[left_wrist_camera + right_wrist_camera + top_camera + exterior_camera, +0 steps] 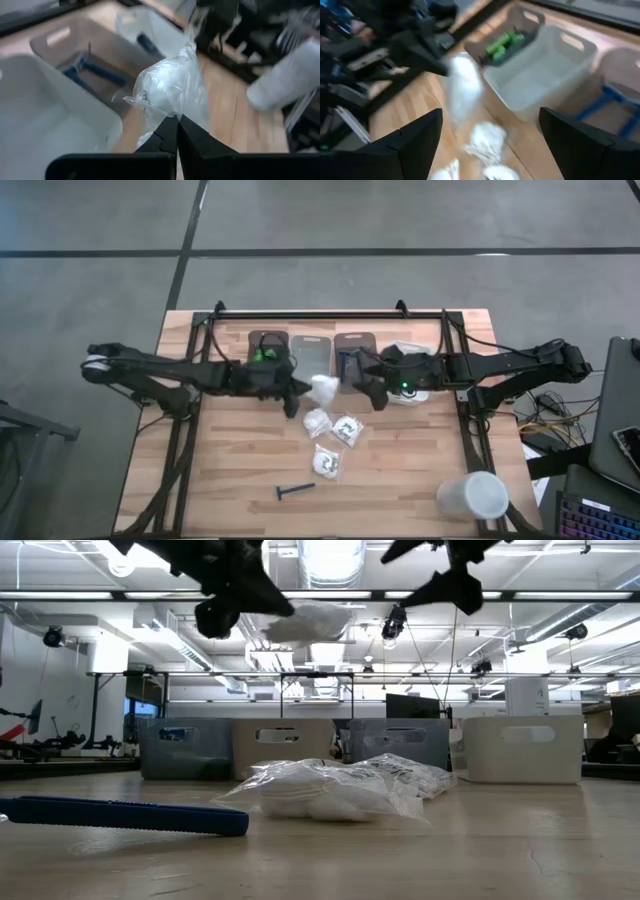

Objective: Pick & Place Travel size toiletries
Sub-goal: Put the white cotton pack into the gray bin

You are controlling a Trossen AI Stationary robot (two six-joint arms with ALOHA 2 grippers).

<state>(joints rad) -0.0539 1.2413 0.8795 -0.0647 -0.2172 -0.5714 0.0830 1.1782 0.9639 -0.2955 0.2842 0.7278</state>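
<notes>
My left gripper (300, 396) is shut on a white clear-wrapped packet (323, 388), held up over the middle of the table, in front of the bins. In the low view the packet (305, 620) shows high above the tabletop. My right gripper (366, 387) hangs open just right of it, and its own wrist view (490, 145) shows nothing between the fingers. Three more packets (332, 438) lie flat on the table, and a blue razor (295, 491) lies nearer the front edge. Green bottles (505, 42) lie in the leftmost bin. My left gripper pinches the packet's crumpled clear wrap (167, 112) between its two fingertips. The fingers come from the table's left, slanting a little downward. The packet sticks out ahead of the fingers, lifted clear of the table.
Several bins stand in a row at the far edge: a grey one (268, 348) with the green bottles, a clear one (310, 352), a grey one (352, 348) with blue razors, and a white one (405, 352) partly under my right arm. A large white cup (472, 495) lies near the front right corner.
</notes>
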